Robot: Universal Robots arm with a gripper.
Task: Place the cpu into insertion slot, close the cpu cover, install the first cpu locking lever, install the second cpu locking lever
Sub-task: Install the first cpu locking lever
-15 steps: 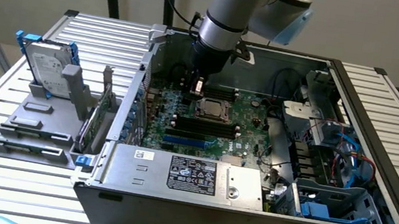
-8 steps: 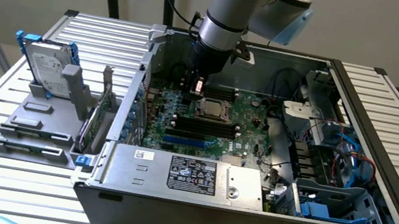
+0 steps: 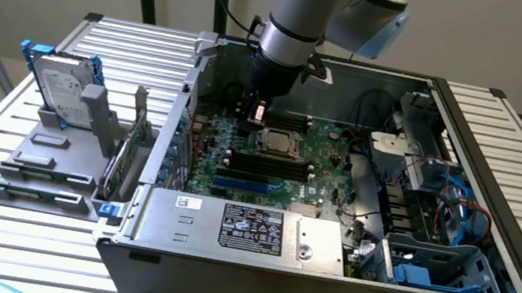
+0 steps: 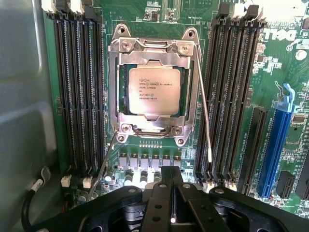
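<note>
So the cpu (image 4: 153, 89) is already sitting in the insertion slot (image 4: 124, 129), pale face up with its print showing. That's roughly mid-motherboard (image 4: 270, 58), between the two banks of long black memory slots (image 4: 79, 92). The cpu cover (image 4: 152, 52) is down flat over it, framing the chip through its window. Both locking levers look loose though: one thin wire lever (image 4: 205, 116) runs along the socket's side and pokes out past its corner. The other lever (image 4: 102, 166) angles away from the opposite corner, past a row of little coils (image 4: 145, 159). The fingers (image 4: 158, 198) are clenched together with nothing between them, hovering just off the socket's edge by those coils. In the exterior view the arm (image 3: 291, 29) reaches down into the open pc case (image 3: 493, 222), its tip close above the socket. The case takes up most of the tabletop (image 3: 17, 235). A hard drive (image 3: 59, 86) stands in a grey holder (image 3: 46, 164) by the tabletop's edge on the exterior view's left.
</note>
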